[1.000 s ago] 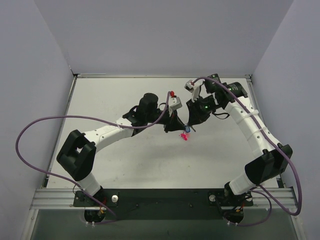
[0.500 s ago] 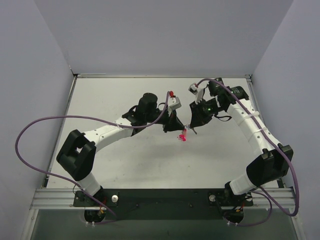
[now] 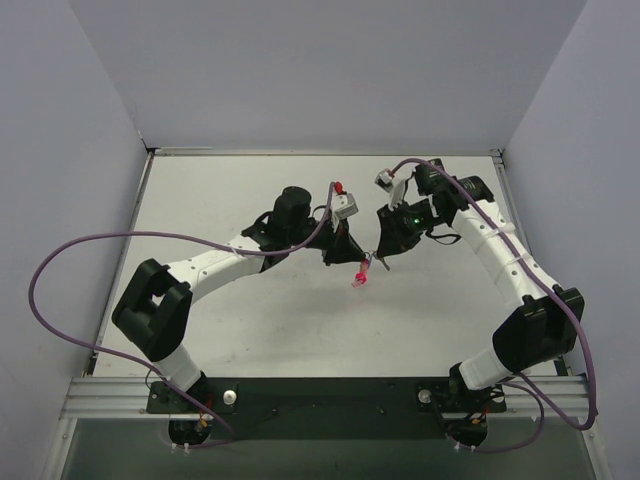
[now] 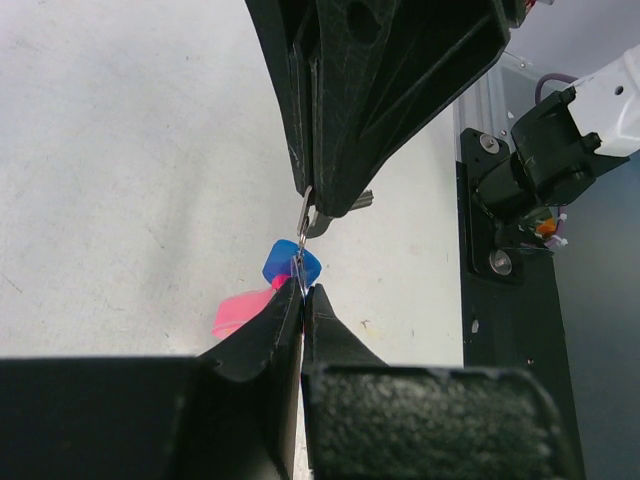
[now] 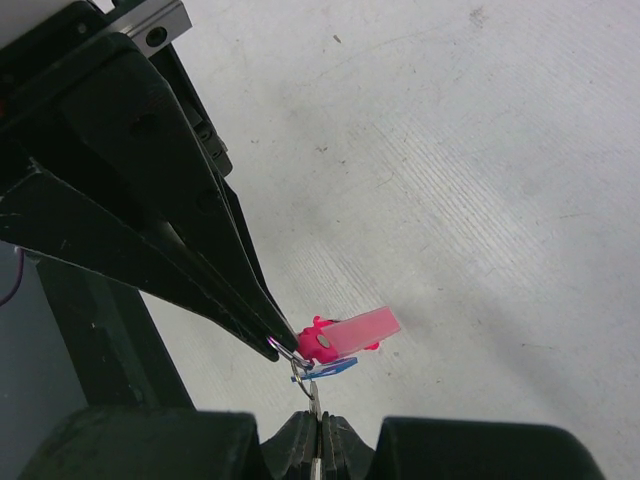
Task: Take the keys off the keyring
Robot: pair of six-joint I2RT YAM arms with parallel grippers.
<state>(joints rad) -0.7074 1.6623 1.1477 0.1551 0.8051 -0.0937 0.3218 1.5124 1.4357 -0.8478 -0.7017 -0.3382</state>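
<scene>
The keys hang in mid-air between my two grippers, above the middle of the table. A pink key (image 5: 352,332) and its pink tag (image 3: 360,279) dangle from the thin silvery keyring (image 5: 296,362). My left gripper (image 5: 272,343) is shut on the keyring, its tips (image 4: 302,292) pinching the wire. The blue key (image 4: 290,264) sits right at those tips, its head (image 5: 332,367) edge-on in the right wrist view. My right gripper (image 5: 316,418) is shut on a separate silvery key, and faces the left one tip to tip (image 4: 308,212). From above, both grippers (image 3: 352,262) (image 3: 378,262) nearly touch.
The pale table (image 3: 300,320) is walled by grey panels at the back and both sides. A metal rail (image 3: 320,395) with both arm bases runs along the near edge. Purple cables (image 3: 60,290) loop out from each arm.
Both grippers and the hanging keys have drifted slightly lower. The pink tag now hangs a little lower. Both grips are unchanged.
</scene>
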